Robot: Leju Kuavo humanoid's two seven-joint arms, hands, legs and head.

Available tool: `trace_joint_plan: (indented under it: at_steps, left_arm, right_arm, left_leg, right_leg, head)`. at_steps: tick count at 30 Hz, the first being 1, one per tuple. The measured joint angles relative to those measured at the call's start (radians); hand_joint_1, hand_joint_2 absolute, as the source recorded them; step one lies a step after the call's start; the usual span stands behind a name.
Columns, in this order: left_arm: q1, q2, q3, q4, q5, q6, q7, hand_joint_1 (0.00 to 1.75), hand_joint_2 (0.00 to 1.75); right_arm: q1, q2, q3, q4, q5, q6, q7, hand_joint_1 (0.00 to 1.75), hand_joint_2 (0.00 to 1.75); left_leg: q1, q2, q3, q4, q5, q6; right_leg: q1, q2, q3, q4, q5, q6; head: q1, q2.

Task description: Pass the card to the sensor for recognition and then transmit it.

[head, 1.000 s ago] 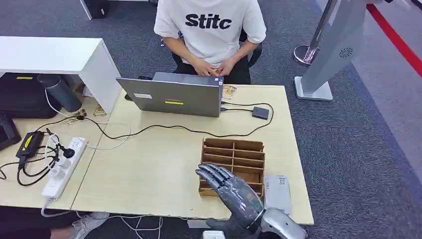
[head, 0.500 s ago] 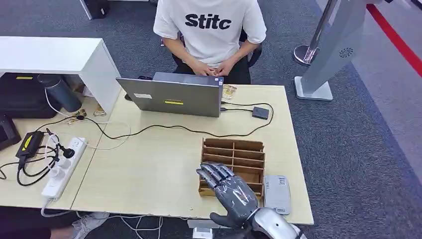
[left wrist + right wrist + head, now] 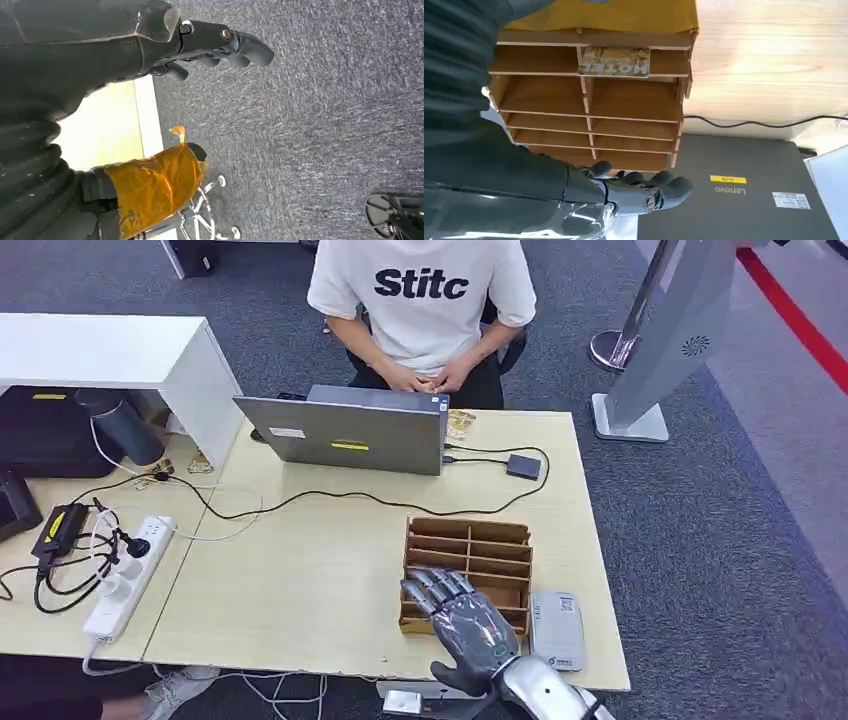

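Observation:
A wooden slotted organizer (image 3: 470, 538) stands on the light table (image 3: 300, 570) near its front right. In the right wrist view a patterned card (image 3: 614, 61) marked HOTEL stands in one slot of the organizer (image 3: 634, 102). My right hand (image 3: 465, 625) hovers over the organizer's near compartments, fingers spread and holding nothing; its dark fingers (image 3: 644, 190) show no card. A flat grey device (image 3: 557, 628) lies just right of the organizer. A small dark box (image 3: 523, 466) is wired to the laptop (image 3: 350, 438). My left hand (image 3: 220, 45) hangs over the carpet, empty.
A person in a white shirt (image 3: 420, 300) sits behind the laptop, hands together. A cable (image 3: 330, 496) crosses the table's middle. A power strip (image 3: 125, 575) with plugs lies at the left. A white shelf (image 3: 110, 350) and a grey stand (image 3: 660, 350) flank the table.
My right hand has moved down. The card, organizer and person are as before.

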Motion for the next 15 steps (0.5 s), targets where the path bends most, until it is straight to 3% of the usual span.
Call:
trace_joint_plan:
  at_steps: [15]
  left_arm:
    - [-0.001,0.000,0.000,0.000,-0.003,0.000,0.002,0.00,1.75]
  right_arm:
    - [-0.003,0.019,0.002,0.046,0.023,0.008,0.018,0.00,1.75]
  left_leg:
    - [0.000,0.000,0.000,0.000,0.000,0.000]
  right_leg:
    - [0.000,0.000,0.000,0.000,0.000,0.000]
  head:
    - [0.000,0.000]
